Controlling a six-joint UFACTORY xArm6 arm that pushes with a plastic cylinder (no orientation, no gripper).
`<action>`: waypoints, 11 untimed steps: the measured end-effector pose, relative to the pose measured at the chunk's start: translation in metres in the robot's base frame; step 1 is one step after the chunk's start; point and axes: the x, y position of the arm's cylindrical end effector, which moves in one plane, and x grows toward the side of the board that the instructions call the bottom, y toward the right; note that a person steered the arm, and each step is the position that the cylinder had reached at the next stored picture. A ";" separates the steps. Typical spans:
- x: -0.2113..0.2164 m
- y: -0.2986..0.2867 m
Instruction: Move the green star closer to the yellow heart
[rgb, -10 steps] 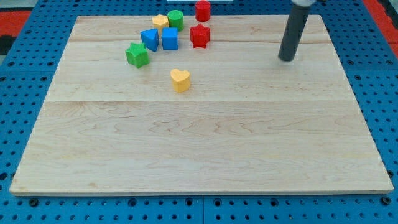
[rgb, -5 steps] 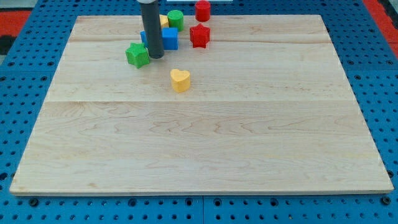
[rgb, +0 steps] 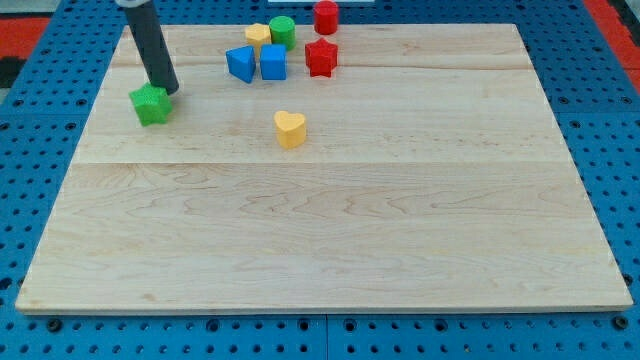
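The green star (rgb: 151, 104) lies on the wooden board (rgb: 320, 220) at the view's left, far left of the yellow heart (rgb: 290, 129). My tip (rgb: 165, 88) rests against the star's upper right side. The heart sits alone below the block cluster at the view's top.
A cluster stands at the view's top: a blue triangular block (rgb: 240, 63), a blue cube (rgb: 273, 62), a red star (rgb: 321, 57), a yellow block (rgb: 258, 35), a green cylinder (rgb: 282, 31) and a red block (rgb: 326, 16). The board's left edge is close to the green star.
My rod swept from the view's right to the left. The green star slid left and slightly down, away from the cluster and farther from the yellow heart.
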 end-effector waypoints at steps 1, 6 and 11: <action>0.006 -0.018; 0.055 0.004; 0.072 0.090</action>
